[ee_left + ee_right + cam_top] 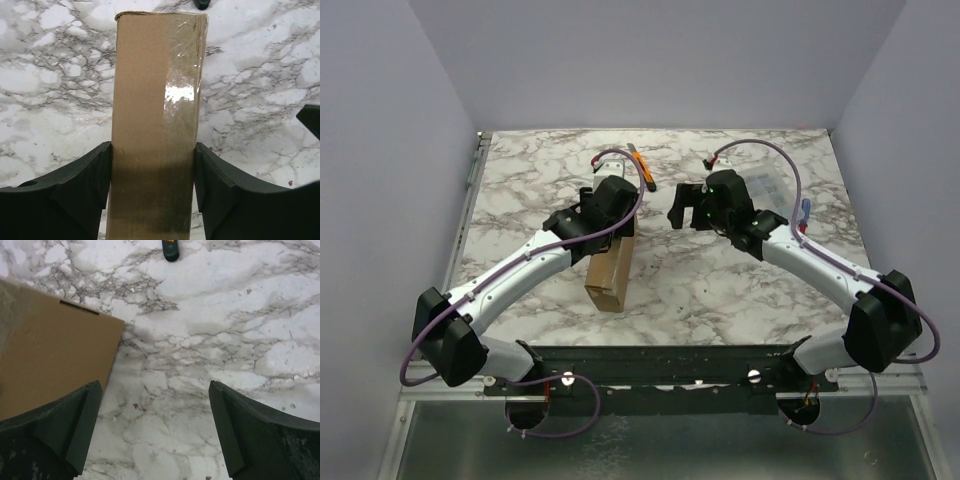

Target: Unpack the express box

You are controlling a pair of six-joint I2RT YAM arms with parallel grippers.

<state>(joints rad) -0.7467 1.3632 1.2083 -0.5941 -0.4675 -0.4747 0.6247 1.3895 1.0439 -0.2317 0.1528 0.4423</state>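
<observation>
Left wrist: left jaws tight on the express box (pixel 155 125); right jaws wide apart, orange tool (pixel 641 167) just beyond.

Checked all three views: no legible text, label, brand, number or sign anywhere.

The express box (pixel 155 125) shows plain brown cardboard with a strip of clear glossy tape (pixel 181 95) along one side. Glare sits on the tape, and nothing readable appears on or under it.

The small orange-and-black tool (pixel 641 165) at the far side of the surface (pixel 720 290) is too small for any marking to be made out.
</observation>
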